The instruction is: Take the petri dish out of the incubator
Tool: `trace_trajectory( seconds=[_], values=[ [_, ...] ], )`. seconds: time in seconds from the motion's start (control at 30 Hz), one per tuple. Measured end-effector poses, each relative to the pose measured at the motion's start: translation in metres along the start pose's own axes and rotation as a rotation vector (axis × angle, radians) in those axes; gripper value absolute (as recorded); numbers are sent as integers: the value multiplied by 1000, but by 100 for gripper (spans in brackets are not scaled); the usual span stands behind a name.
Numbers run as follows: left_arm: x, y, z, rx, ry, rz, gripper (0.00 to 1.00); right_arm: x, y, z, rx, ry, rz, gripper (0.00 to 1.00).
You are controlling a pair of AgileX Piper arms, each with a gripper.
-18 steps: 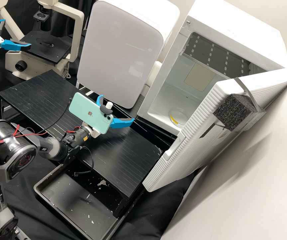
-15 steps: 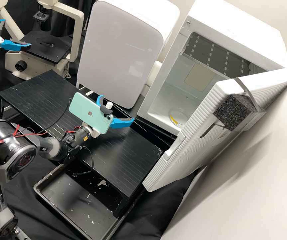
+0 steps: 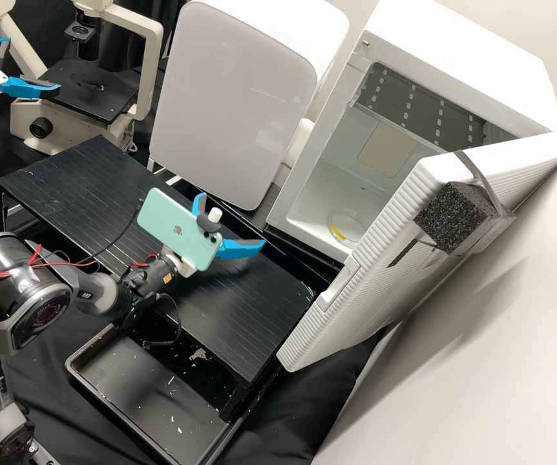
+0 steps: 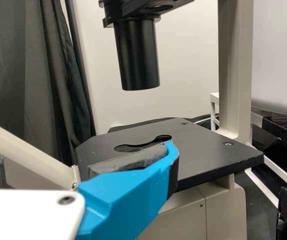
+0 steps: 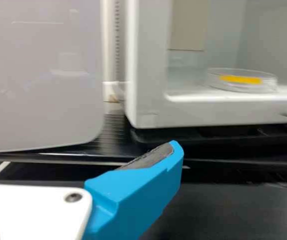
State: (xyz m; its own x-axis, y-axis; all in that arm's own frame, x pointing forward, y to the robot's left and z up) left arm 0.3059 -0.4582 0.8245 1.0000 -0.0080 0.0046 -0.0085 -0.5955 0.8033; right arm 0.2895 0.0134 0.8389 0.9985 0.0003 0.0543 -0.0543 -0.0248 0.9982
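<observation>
In the high view a clear petri dish (image 3: pixel 347 228) with a yellow strip lies on the floor of the white incubator (image 3: pixel 317 152), whose door (image 3: pixel 356 278) stands wide open. My right gripper (image 3: pixel 233 221) is open above the black platform, to the dish's left and apart from the incubator. The right wrist view shows the same dish (image 5: pixel 242 81) just inside the incubator's opening, beyond the right gripper (image 5: pixel 81 145). My left gripper (image 3: pixel 33 64) is open and empty beside the microscope's stage; in the left wrist view the left gripper (image 4: pixel 78 150) is in front of that stage (image 4: pixel 208 155).
A closed white appliance (image 3: pixel 233 103) stands left of the incubator. The ribbed black platform (image 3: pixel 246 310) lies in front, with a black tray (image 3: pixel 156 387) at its near side. A foam block (image 3: pixel 453 216) is strapped to the door. The microscope (image 3: pixel 149 71) is at the back left.
My right gripper has shifted slightly toward the near right in the high view, its phone tilting a little. The left gripper and the petri dish have kept their places.
</observation>
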Motion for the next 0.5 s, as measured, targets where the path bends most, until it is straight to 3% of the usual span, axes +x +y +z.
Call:
trace_trajectory(
  seconds=[0.27, 0.5],
  values=[
    [0, 0, 0, 0, 0, 0, 100, -14, 30, 35, 28, -38, 109, 100],
    [0, 0, 0, 0, 0, 0, 100, -6, 67, 61, 11, -92, 231, 100]
  ],
)
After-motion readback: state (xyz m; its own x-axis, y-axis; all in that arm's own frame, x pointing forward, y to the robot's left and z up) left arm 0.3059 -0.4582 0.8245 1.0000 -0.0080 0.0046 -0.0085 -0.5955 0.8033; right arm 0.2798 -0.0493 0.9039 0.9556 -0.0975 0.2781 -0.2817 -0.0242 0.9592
